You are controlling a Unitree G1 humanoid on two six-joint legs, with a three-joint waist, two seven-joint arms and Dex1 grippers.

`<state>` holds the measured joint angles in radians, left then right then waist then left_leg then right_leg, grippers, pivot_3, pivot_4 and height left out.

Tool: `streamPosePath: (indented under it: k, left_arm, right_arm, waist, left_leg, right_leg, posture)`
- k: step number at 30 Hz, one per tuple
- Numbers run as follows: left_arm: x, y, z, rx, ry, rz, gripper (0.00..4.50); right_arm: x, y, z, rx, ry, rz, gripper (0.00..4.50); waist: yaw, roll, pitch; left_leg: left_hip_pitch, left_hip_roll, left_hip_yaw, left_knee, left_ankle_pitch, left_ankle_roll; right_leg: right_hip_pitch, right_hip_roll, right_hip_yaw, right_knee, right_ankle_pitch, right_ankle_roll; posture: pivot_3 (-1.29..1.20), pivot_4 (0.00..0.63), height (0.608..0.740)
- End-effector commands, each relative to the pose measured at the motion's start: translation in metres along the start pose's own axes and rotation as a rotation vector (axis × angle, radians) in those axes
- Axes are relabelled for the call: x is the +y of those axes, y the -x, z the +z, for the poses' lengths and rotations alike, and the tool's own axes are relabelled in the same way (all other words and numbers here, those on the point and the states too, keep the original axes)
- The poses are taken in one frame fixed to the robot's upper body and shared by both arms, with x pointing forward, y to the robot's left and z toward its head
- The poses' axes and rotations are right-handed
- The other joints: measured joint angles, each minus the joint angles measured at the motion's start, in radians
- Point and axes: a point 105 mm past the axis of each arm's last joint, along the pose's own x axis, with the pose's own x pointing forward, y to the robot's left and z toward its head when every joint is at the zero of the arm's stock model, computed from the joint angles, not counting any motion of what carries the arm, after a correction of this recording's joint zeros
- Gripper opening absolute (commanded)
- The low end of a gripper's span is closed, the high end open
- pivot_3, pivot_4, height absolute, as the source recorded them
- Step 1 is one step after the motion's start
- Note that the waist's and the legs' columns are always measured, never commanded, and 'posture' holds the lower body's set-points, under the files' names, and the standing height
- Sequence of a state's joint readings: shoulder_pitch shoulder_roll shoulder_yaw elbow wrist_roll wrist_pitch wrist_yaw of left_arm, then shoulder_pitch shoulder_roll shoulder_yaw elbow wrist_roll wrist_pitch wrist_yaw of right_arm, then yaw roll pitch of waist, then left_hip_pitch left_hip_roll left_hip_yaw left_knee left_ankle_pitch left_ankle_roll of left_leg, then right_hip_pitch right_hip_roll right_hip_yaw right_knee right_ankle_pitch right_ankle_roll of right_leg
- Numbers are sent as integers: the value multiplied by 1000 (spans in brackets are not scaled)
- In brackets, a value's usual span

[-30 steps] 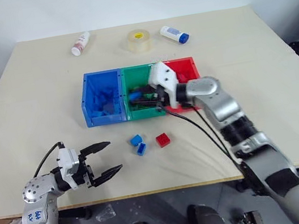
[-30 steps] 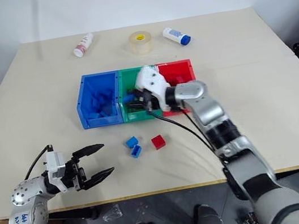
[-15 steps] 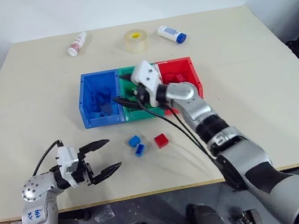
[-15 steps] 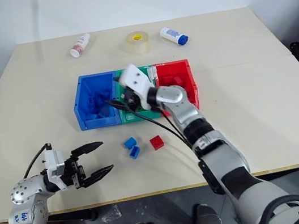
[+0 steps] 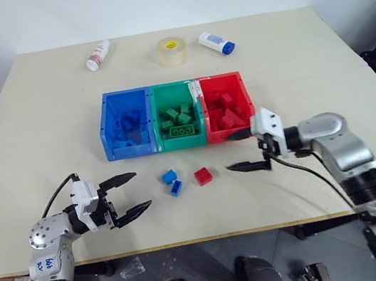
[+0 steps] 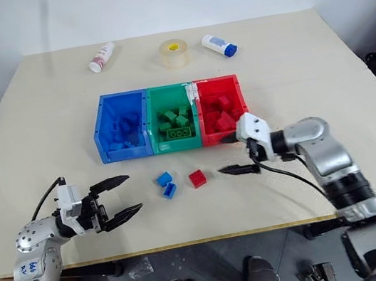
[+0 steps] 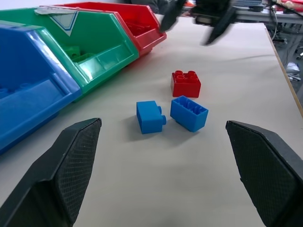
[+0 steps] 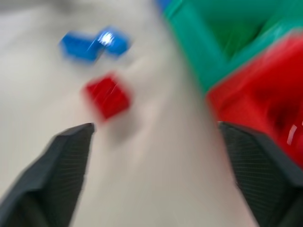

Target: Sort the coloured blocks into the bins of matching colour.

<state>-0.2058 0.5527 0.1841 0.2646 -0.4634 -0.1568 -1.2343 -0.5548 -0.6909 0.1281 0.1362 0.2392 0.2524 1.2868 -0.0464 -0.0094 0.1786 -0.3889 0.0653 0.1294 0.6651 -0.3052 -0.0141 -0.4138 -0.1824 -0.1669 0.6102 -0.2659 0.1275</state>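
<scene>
Three joined bins sit mid-table: blue [image 5: 130, 150], green [image 5: 184, 141] and red [image 5: 229, 134], each holding blocks of its own colour. On the table in front of them lie two loose blue blocks [image 5: 170, 176] [image 5: 176, 187] and a red block [image 5: 203, 175]. My right gripper [image 5: 233, 153] hangs open just right of the red block, in front of the red bin, and holds nothing. Further left, near the front edge, my left gripper [image 5: 142, 189] is open and empty, pointing at the loose blocks [image 7: 186, 83].
At the back of the table lie a tape roll [image 5: 172, 50], a white bottle with a red label [image 5: 98, 55] and a white bottle with a blue cap [image 5: 217, 42]. The table's front edge runs close behind both grippers.
My right gripper has opened and swung from over the green bin down and to the right, ending in front of the red bin. The left gripper stayed put.
</scene>
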Motion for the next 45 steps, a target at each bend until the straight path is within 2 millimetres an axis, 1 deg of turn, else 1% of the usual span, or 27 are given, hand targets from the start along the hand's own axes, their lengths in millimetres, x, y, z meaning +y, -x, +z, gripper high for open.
streamPosePath:
  k: [1, 3, 5, 8, 12, 13, 15, 19, 21, 24, 26, 29, 30, 31, 32, 33, 34, 35, 38, 41, 42, 45]
  left_arm:
    - [0, 4, 2, -2, -19, 8, 4500]
    - [0, 5, 2, 0, -17, 8, 4500]
    - [1, 5, 2, 1, -16, 8, 4500]
    - [1, 5, 2, 1, -18, 6, 4500]
    - [2, 3, 4, -6, -20, -4, 4500]
    - [1, 3, 5, -6, -21, -11, 4500]
    - [1, 3, 5, -2, -23, -19, 4500]
    - [1, 5, 7, -2, -29, -16, 4500]
    - [-1, 5, 8, -4, -31, -12, 4500]
    - [-3, 6, 7, -4, -32, -11, 4500]
    - [-5, 6, 8, -6, -32, -5, 4500]
    - [-6, 8, 8, -4, -32, 4, 4500]
    - [-7, 8, 8, -4, -32, 6, 4500]
    - [-8, 8, 8, -3, -31, 6, 4500]
    - [-8, 8, 8, -3, -31, 7, 4500]
    - [-8, 8, 8, -4, -31, 8, 4500]
    - [-8, 8, 8, -4, -31, 8, 4500]
    - [-8, 8, 7, -4, -31, 8, 4500]
    - [-9, 7, 7, -5, -29, 5, 4500]
    - [-7, 5, 7, -9, -30, 3, 4500]
    - [-7, 5, 7, -9, -29, 2, 4500]
    - [-6, 3, 7, -11, -27, -3, 4500]
  right_arm:
    - [6, 23, 4, 13, 15, -7, 4483]
    - [11, 32, -3, 46, 3, -12, 4483]
    - [13, 35, -5, 60, 3, -15, 4483]
    - [17, 28, -2, 59, 15, -12, 4483]
    - [23, 7, 1, 70, 36, 27, 4483]
    - [23, -1, 3, 55, 46, 33, 4483]
    - [21, -15, 9, 27, 63, 34, 4483]
    - [8, -50, 19, -15, 62, -9, 4483]
    - [4, -66, 24, -38, 59, -17, 4483]
    - [5, -80, 24, -43, 50, -7, 4483]
    - [8, -84, 22, -41, 51, 17, 4483]
    - [11, -86, 23, -56, 56, 38, 3878]
    - [11, -86, 24, -61, 55, 32, 3547]
    - [11, -86, 25, -66, 57, 33, 3104]
    - [11, -85, 26, -66, 59, 32, 2830]
    - [11, -84, 26, -66, 60, 32, 2453]
    - [12, -83, 26, -67, 62, 32, 2166]
    - [12, -81, 27, -70, 65, 30, 1993]
    - [10, -75, 33, -90, 77, 14, 1994]
    - [0, -65, 47, -139, 77, -42, 1968]
    - [-6, -60, 54, -167, 74, -74, 1832]
    - [-33, -38, 78, -246, 75, -209, 1832]
  waist:
    - [0, 0, 0]
    - [6, 0, 0]
    - [10, 0, 0]
    - [14, 0, 0]
    - [18, 0, 0]
    - [18, 0, 0]
    - [17, 0, 0]
    - [15, 0, 0]
    - [15, 0, 0]
    - [18, 0, 0]
    - [19, 0, 0]
    - [16, 0, 0]
    - [16, 0, 0]
    - [16, 0, 0]
    - [16, 0, 0]
    - [16, 0, 0]
    - [15, 0, 0]
    - [15, 0, 0]
    - [16, 0, 0]
    - [16, 0, 0]
    - [16, 0, 0]
    - [16, 0, 0]
  left_leg:
    - [0, 0, 0, 0, 0, 0]
    - [0, 0, 0, 0, 0, 0]
    - [0, 0, 0, 1, 0, 0]
    - [0, 0, 1, 1, 0, 0]
    - [0, 0, 1, 1, 0, 0]
    - [0, 0, 1, 1, 0, 0]
    - [0, 0, 1, 1, 0, 0]
    - [0, 0, 1, 2, 0, 0]
    - [0, 0, 1, 2, 0, 0]
    - [0, 0, 1, 1, 0, 0]
    - [-1, 0, 1, 2, 0, 0]
    - [0, 0, 1, 2, 0, 0]
    - [0, 0, 1, 2, 0, 0]
    - [0, 0, 1, 1, 0, 0]
    - [0, 0, 1, 1, 0, 0]
    - [0, 0, 1, 1, 0, 0]
    - [0, 0, 1, 1, 0, 0]
    - [0, 0, 1, 1, 0, 0]
    - [0, 0, 1, 1, 0, 0]
    - [0, 0, 1, 1, 0, 0]
    - [0, 0, 1, 1, 0, 0]
    - [0, 0, 1, 2, 0, 0]
  right_leg:
    - [0, 0, 0, 0, 0, 0]
    - [0, 0, 0, 0, 0, 0]
    - [0, 0, 0, 0, 0, 0]
    - [0, 0, 1, 0, 0, 0]
    - [0, 0, 1, 0, 0, 0]
    - [0, 0, 1, 0, 0, 0]
    - [0, 0, 1, 0, 0, 0]
    - [0, 0, 1, 1, 0, 0]
    - [0, 0, 1, 1, 0, 0]
    - [0, 0, 1, 1, 0, 0]
    - [0, 0, 1, 1, 0, 0]
    - [0, 0, 1, 1, 0, 0]
    - [0, 0, 1, 1, 0, 0]
    - [0, 0, 1, 1, 0, 0]
    - [0, 0, 1, 1, 0, 0]
    - [0, 0, 1, 1, 0, 0]
    - [0, 0, 1, 1, 0, 0]
    - [0, 0, 1, 1, 0, 0]
    - [0, 0, 1, 1, 0, 0]
    - [0, 0, 1, 1, 0, 0]
    - [0, 0, 1, 1, 0, 0]
    - [0, 0, 1, 1, 0, 0]
  posture:
    - [0, 150, 740]
    - [0, 150, 740]
    - [0, 150, 740]
    - [0, 150, 740]
    - [0, 150, 740]
    - [0, 150, 740]
    - [0, 150, 740]
    - [0, 150, 740]
    - [0, 150, 740]
    - [0, 150, 740]
    - [0, 150, 740]
    - [0, 150, 740]
    - [0, 150, 740]
    - [0, 150, 740]
    - [0, 150, 740]
    - [0, 150, 740]
    - [0, 150, 740]
    - [0, 150, 740]
    - [0, 150, 740]
    - [0, 150, 740]
    - [0, 150, 740]
    - [0, 150, 740]
